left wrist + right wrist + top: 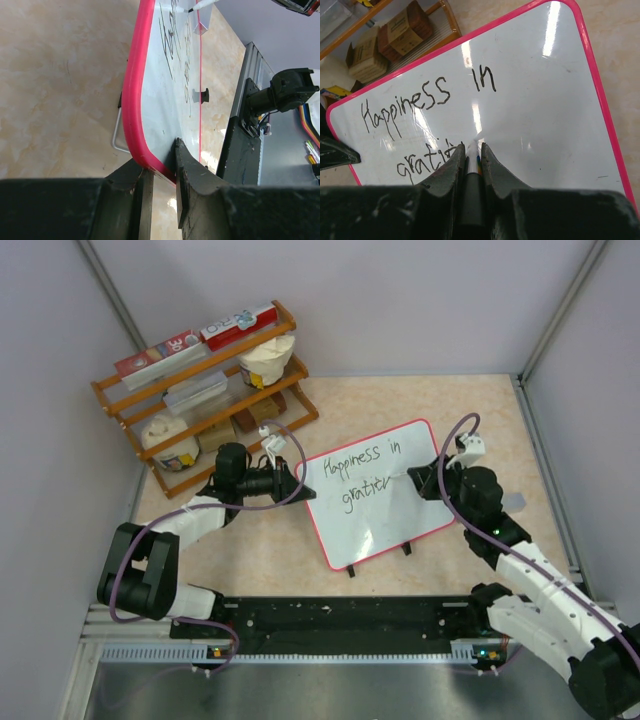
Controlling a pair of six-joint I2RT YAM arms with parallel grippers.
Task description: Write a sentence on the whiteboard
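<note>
The whiteboard, white with a red rim, stands tilted on small black feet at the table's middle. It also shows in the right wrist view and, edge-on, in the left wrist view. The sentence reads "Happiness in" with "gratit" below it. My left gripper is shut on the board's left corner rim. My right gripper is shut on a white marker whose tip touches the board at the end of the second line.
A wooden shelf rack with boxes and white tubs stands at the back left, close behind the left arm. A black rail runs along the near edge. Grey walls close in the sides.
</note>
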